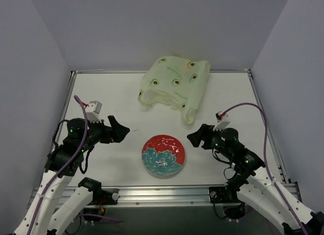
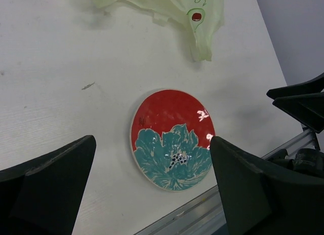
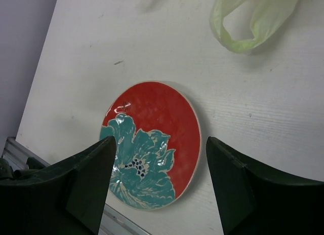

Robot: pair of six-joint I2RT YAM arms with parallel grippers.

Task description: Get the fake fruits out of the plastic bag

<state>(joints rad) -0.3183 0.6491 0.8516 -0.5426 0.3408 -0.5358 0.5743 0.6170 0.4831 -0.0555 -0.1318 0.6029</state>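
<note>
Your left pincer [image 1: 121, 129] sits at the left of the top view, jaws spread wide and empty, with the red-and-teal plate [image 1: 163, 155] at lower centre on the desk [image 1: 101, 93]. The plastic bag [image 1: 174, 83] lies crumpled at upper centre, well apart from both pincers, and you can't really make out the fake fruits through it. Your right pincer [image 1: 195, 138], just right of the plate, is open and empty too.
</note>
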